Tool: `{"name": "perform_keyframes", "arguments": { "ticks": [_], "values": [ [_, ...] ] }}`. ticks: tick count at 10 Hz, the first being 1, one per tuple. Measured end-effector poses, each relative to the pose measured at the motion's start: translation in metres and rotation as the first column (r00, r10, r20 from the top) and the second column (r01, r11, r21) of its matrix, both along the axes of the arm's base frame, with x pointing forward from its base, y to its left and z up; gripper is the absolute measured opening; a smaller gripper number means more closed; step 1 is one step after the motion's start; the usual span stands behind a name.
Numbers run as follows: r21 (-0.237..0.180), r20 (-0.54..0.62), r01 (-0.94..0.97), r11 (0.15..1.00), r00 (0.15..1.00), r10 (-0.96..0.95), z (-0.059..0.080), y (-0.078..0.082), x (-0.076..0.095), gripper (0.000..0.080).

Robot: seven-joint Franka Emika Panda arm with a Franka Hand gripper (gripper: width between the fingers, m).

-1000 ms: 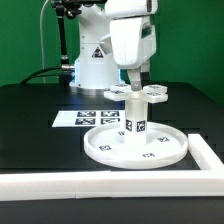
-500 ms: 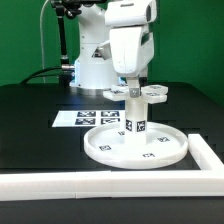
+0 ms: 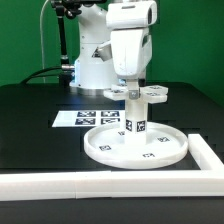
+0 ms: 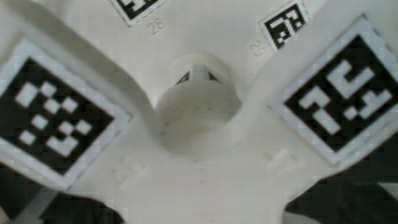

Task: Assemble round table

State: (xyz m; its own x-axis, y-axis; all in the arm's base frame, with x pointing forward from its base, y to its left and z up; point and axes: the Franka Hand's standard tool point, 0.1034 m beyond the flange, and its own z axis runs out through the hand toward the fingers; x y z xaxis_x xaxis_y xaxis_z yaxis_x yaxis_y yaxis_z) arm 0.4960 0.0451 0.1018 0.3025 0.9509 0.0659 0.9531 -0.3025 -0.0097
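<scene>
The big rimmed round disc (image 3: 134, 143) lies flat on the black bench (image 3: 40, 125), toward the front edge and near the corner where the long white border rail (image 3: 120, 181) turns along the side. From the middle of the disc the short cylindrical post (image 3: 134, 116) stands upright, with square black-and-white tags showing on its side. On top of the post sits the small cross-shaped piece (image 3: 136, 93), lying level, its arms sticking out past the post on both sides.

The arm comes straight down over this stack, and the gripper (image 3: 134, 84) is right at the cross-shaped piece, its fingers reaching down to the hub. From the exterior view I cannot tell whether the fingers are pinching the piece or standing spread around it, since only the near fingertip shows below the hand's white housing.

The wrist view is filled by the cross-shaped piece (image 4: 196, 100) very close up: white arms with 2 large tags on either side of the post below, and parts of 2 more tags on the disc below.

Behind the disc, toward the robot's base, the marker board (image 3: 84, 117) lies flat on the bench
</scene>
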Motion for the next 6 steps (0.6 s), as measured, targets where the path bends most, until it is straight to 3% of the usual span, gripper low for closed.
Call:
{"name": "perform_keyframes", "arguments": {
  "ticks": [3,4,5,6],
  "values": [
    [0.0,-0.004,0.004,1.0,1.0,-0.004,-0.0019,-0.0009,-0.001,0.0648],
    [0.0,-0.004,0.005,1.0,1.0,-0.005,-0.0019,-0.0012,-0.001,0.0524],
    [0.0,-0.003,0.005,1.0,1.0,-0.005,-0.0018,-0.0014,-0.001,0.0452],
    [0.0,-0.004,0.008,1.0,1.0,-0.008,-0.0018,-0.0015,-0.0009,0.0452]
  ]
}}
